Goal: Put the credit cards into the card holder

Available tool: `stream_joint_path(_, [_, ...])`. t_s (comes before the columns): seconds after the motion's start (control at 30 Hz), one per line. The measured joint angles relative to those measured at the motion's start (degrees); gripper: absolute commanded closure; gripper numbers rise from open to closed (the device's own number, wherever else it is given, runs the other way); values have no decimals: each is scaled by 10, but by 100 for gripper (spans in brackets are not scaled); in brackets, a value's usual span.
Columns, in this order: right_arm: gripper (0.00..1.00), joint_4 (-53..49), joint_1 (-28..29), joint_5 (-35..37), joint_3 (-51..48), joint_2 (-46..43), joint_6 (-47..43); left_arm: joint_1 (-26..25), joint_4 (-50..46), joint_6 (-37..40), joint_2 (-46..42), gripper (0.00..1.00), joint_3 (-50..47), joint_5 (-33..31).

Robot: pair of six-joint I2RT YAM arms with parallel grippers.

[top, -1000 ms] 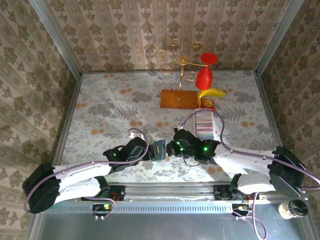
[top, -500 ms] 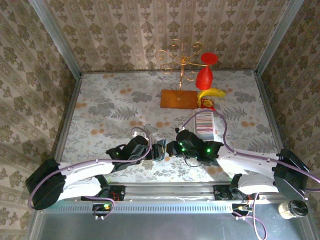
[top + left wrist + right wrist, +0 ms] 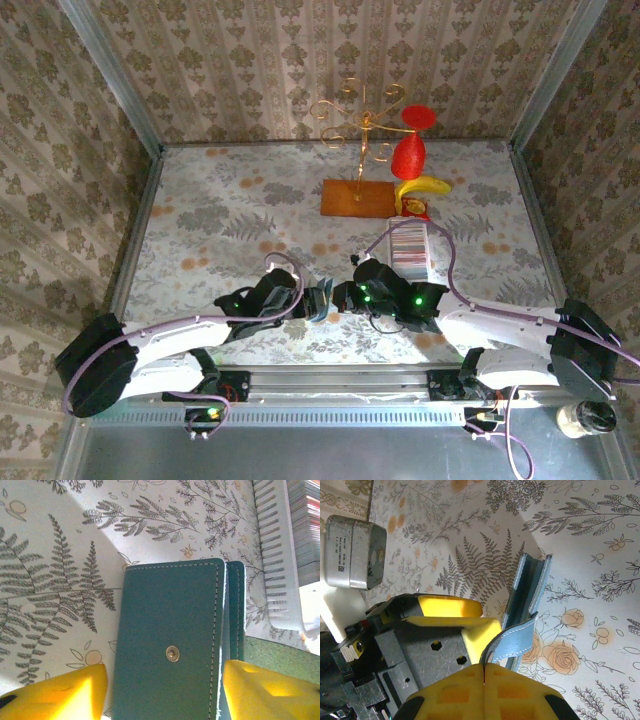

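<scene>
My right gripper (image 3: 484,676) was pinched shut on the clasp tab (image 3: 514,641) of the teal card holder (image 3: 170,625), and the tab was pulled out from the case. From that wrist the holder showed edge-on, its two leaves only a crack apart, standing over the floral table (image 3: 590,540).

My left gripper (image 3: 165,694) had its jaws spread to either side of the holder. The broad face with its snap stud (image 3: 172,653) lay between them. One fingertip (image 3: 60,697) sat just beside the near edge with a sliver of table showing, and the other (image 3: 270,690) overlapped the open side. I judged it was not clamped yet.

From above, both grippers met over the holder near the front edge of the table, between the arm bases.

The credit cards (image 3: 306,525) were stacked on edge in the white slotted tray (image 3: 274,555), just beside the holder. I saw no card in the holder and none in either gripper.

So I reckoned the task had barely begun. The holder had to be opened and steadied, and every card was left to move.
</scene>
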Motion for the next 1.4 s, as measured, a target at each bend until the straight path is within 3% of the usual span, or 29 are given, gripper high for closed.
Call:
stream_joint_path(0.27, [100, -3, 0, 0, 0, 0, 0, 7, -2, 1, 0, 42, 0, 2])
stream_joint_path(0.4, [100, -7, 0, 0, 0, 0, 0, 9, -5, 2, -1, 35, 0, 2])
stream_joint_path(0.73, [100, -7, 0, 0, 0, 0, 0, 8, -1, 4, -4, 28, 0, 16])
stream_joint_path(1.1, [100, -14, 0, 2, 0, 0, 0, 8, -3, 7, 20, 49, 7, 21])
stream_joint_path(1.4, [100, -43, -2, 18, -2, 0, 0, 7, -7, -11, -32, 74, 1, 2])
